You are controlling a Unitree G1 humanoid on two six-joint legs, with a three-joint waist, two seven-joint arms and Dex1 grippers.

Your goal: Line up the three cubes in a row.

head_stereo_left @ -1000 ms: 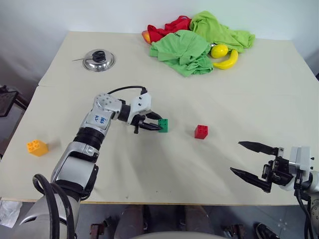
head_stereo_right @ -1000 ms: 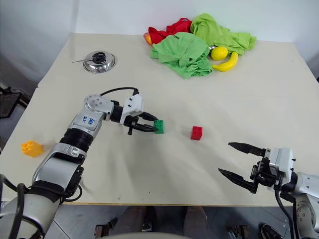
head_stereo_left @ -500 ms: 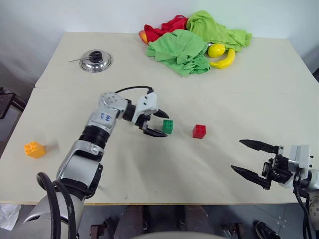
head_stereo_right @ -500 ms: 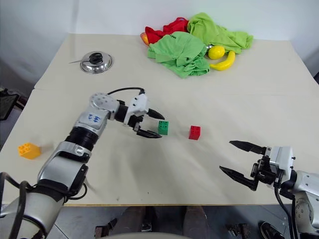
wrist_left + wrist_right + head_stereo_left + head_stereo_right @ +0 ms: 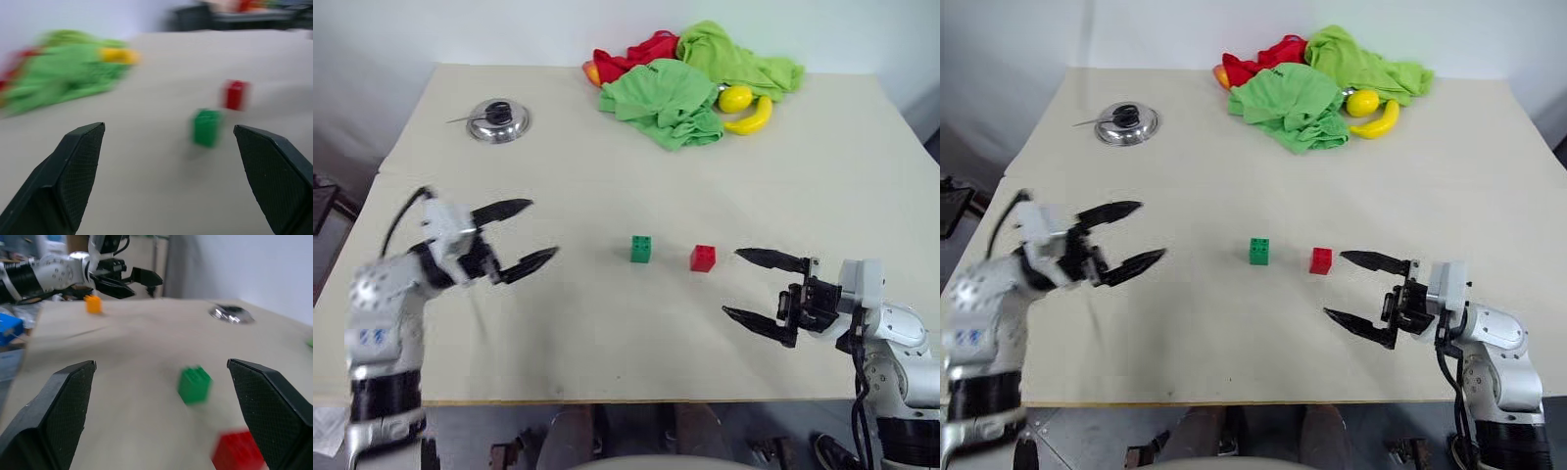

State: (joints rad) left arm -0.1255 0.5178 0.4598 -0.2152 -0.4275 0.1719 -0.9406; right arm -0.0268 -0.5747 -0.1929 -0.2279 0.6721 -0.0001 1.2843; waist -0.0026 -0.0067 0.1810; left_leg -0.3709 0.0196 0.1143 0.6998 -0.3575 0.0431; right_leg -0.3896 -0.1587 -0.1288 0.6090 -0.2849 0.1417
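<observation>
**A:** What is sitting on the table right now?

**B:** A green cube is standing near the middle, and a red cube is standing just beside it on the robot's right, a small gap between them. The orange-yellow cube is showing in the right wrist view, far off near the table's left edge, well apart from the other two.

**A:** And the grippers — what are they doing?

**B:** The left gripper is hovering over the left part of the table, well apart from the green cube, its two black fingers spread wide with nothing between them. The right gripper is hanging near the front right, pointing toward the red cube without touching it — its fingers are also spread wide and holding nothing.

**A:** Anything else lying around?

**B:** At the far edge, green cloths and a red cloth are lying in a heap, with a lemon and a banana beside them. A metal lid is resting at the far left.
</observation>
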